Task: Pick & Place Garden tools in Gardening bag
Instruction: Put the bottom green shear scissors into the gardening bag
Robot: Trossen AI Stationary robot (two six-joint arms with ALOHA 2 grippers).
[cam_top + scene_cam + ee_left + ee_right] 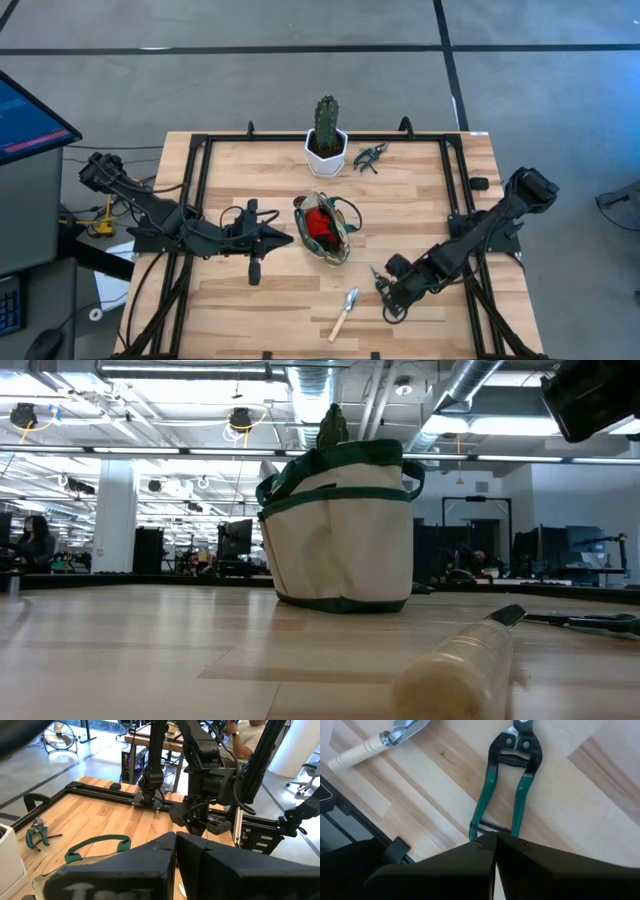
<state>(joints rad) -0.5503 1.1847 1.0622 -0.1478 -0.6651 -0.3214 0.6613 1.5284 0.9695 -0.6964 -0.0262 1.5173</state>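
The cream gardening bag with green trim stands upright at the table's middle, a red tool inside it. My left gripper is shut, level, just left of the bag; its green loop handle shows beyond the fingers. My right gripper is shut and points down over the handle ends of green-handled pruning shears, which lie flat near the table's front right. A wooden-handled trowel lies flat to their left. My right gripper's shut fingertips stand over the handle ends of the green-handled shears, coming from above. The fingers themselves hide that spot, so I cannot tell whether they touch it. The shears lie flat on the table.
A green cactus in a white pot stands at the far edge, with a second pair of green-handled shears beside it. A black rail frame rims the table. Bare wood lies between bag and trowel. A person sits beyond the table.
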